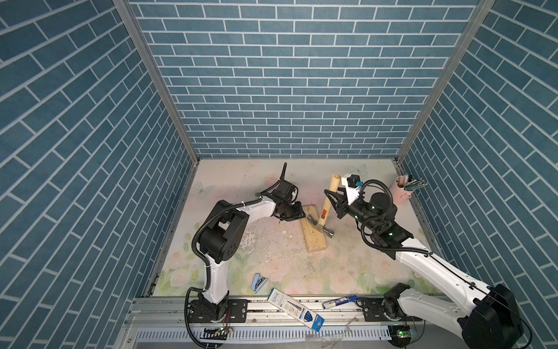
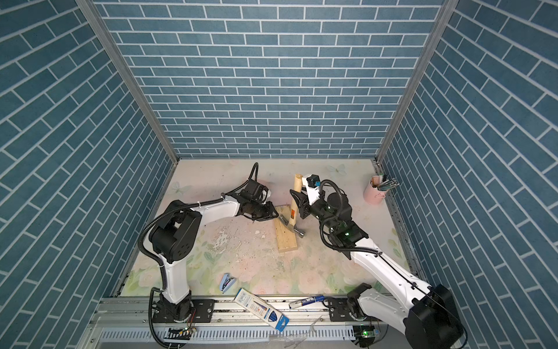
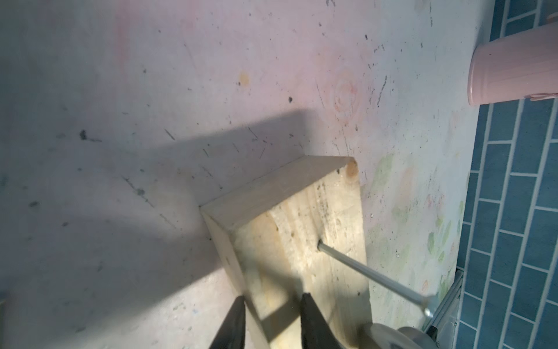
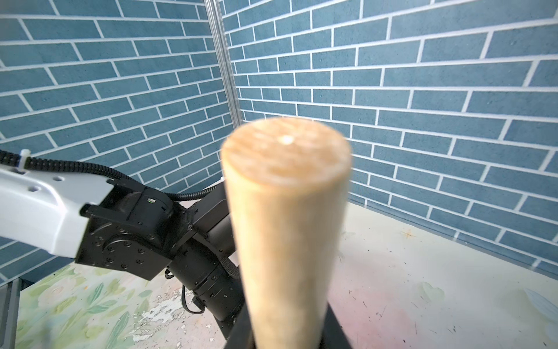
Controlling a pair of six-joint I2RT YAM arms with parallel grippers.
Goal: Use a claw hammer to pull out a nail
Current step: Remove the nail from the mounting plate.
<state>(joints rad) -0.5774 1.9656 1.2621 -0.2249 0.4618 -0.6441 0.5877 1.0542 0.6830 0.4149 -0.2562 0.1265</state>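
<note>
The right tool (image 1: 333,203) is clamped on the pale handle of the claw hammer (image 1: 326,208). The hammer's steel head rests on the wooden block (image 1: 315,241) on the worktop (image 1: 271,260), near the long nail (image 3: 371,276), which leans well out of the wood. The left tool (image 3: 273,297) straddles the block's edge with its fingers apart; whether it pinches the block cannot be told. The step likely calls for seating the claw under the nail head, then rocking the handle over slowly with the block pinned. The pink cup (image 1: 401,193), well apart from the block, holds pens.
</note>
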